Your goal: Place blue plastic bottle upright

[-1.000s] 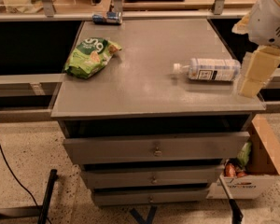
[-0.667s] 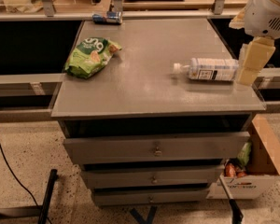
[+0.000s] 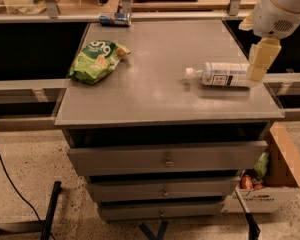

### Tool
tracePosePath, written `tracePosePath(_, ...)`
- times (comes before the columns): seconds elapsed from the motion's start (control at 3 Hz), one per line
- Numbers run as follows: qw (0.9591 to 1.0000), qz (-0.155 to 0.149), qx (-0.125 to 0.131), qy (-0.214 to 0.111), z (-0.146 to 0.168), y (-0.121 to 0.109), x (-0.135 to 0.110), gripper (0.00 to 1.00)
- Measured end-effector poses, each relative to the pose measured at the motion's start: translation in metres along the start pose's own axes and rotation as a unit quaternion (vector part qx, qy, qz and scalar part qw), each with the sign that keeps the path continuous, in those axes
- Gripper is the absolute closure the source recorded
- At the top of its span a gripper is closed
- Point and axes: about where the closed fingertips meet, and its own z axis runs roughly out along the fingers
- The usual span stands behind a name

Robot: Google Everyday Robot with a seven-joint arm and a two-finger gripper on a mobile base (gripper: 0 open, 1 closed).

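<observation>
My tool (image 3: 257,70) hung at the 3 o'clock edge of the grey worktop (image 3: 160,89), over the base end of the blue plastic bottle (image 3: 222,74). It was wide open, but I could not tell whether it was touching the bottle. The bottle lay on its side toward 3 o'clock on the worktop, its white cap pointing to 9 o'clock and its label facing up. A green snack bag (image 3: 96,60) lay well apart at 10 o'clock. A small blue-and-silver drink can lay on its side at the far edge, near 11 o'clock.
</observation>
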Motion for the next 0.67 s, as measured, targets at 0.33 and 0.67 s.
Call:
tracePosePath(0.33,0.9998,-0.012,-0.015,-0.011,0.026,-0.011,-0.003,0.0)
tracePosePath(0.67,0.9989,-0.022,-0.034,-0.022,0.052,-0.011,-0.013,0.0)
